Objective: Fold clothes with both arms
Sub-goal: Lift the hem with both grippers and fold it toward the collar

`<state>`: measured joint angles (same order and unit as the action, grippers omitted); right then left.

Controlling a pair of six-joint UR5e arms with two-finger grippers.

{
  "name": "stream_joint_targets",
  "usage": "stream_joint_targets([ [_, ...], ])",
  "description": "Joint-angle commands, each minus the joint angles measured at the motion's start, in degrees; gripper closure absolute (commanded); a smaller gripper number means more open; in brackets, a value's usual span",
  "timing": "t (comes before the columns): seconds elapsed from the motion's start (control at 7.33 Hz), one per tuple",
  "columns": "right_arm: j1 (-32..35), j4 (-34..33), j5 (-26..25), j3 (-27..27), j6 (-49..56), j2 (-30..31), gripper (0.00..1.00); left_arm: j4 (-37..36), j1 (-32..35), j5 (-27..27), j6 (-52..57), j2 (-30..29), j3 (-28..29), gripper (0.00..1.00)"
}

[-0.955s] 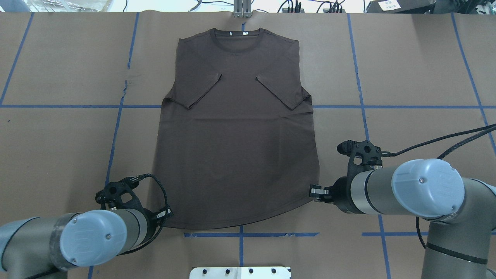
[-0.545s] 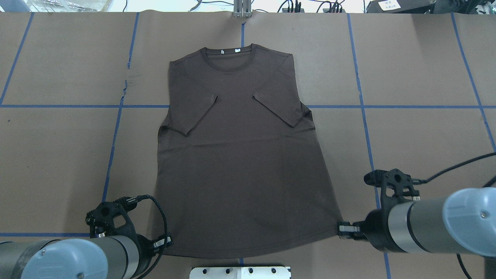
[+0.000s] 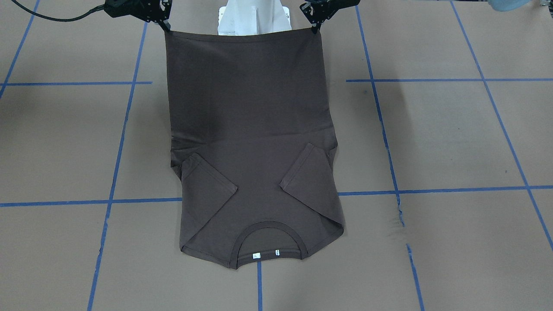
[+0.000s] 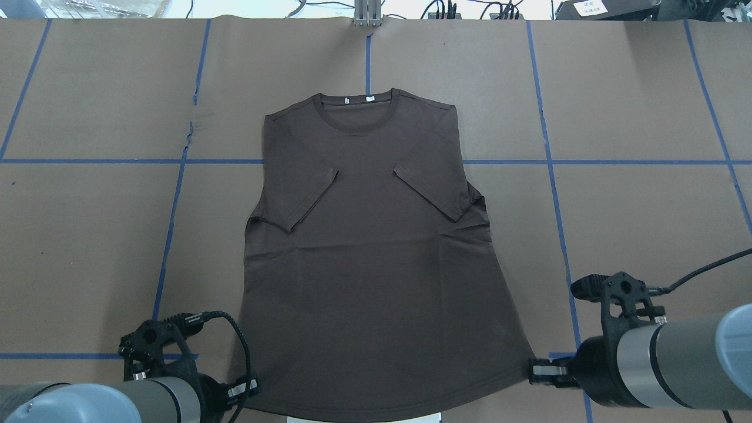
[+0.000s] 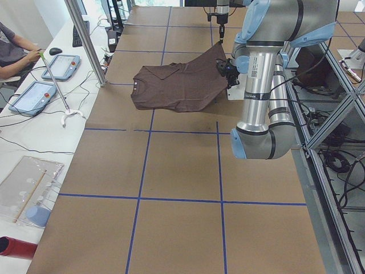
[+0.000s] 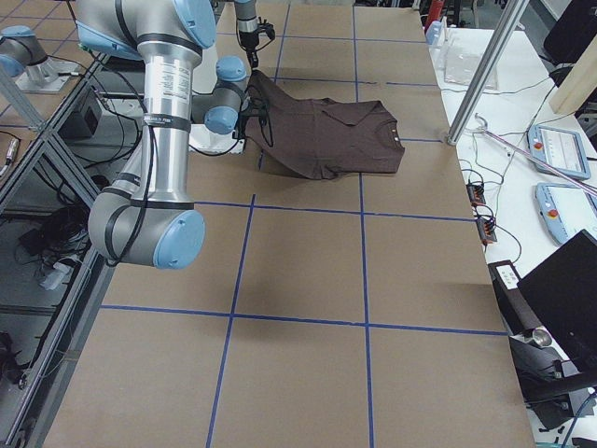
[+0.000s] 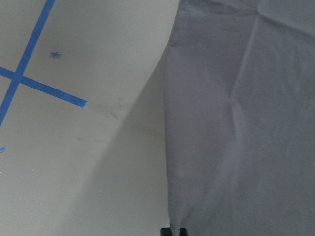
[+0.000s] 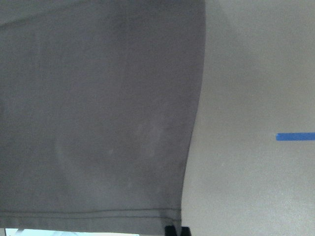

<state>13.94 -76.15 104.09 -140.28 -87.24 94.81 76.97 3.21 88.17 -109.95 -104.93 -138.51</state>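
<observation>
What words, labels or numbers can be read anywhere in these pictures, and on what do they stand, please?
No text here is legible enough to quote.
White tags inside the collar of the T-shirt: too small to read.
Code sticker on the left arm: a blurred printed pattern.
White label on a dark box beyond the table: lettering too small.

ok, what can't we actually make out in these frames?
- T-shirt underside: faces down in every view.
- Collar labels: print too small to read.
- Left gripper, right gripper: front view cuts their bodies at the top edge; wrist views crop them at the bottom edge.
</observation>
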Motion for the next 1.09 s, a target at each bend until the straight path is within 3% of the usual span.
stream_joint_targets([
  [0.0, 7.29, -0.23, 0.32, 5.7, 5.19, -8.65, 1.0, -0.24, 7.91, 0.07, 7.42, -3.59, 0.6, 1.0],
  [0.27, 17.64, -0.32, 2.94, 12.53, 18.1, -13.65, 1.0, -0.06, 16.52, 0.33, 14.72, -4.84, 4.54, 1.0],
  [0.55, 25.49, 0.03, 4.98, 27.96, 21.83, -25.14, 1.0, 1.68, 23.4, 0.16, 22.38, -6.76, 12.78, 1.0],
  [0.95, 32.8, 0.3, 4.71, 39.62, 37.03, -30.47, 1.0, 12.12, 29.91, 0.16, 25.74, -9.24, 25.88, 1.0],
])
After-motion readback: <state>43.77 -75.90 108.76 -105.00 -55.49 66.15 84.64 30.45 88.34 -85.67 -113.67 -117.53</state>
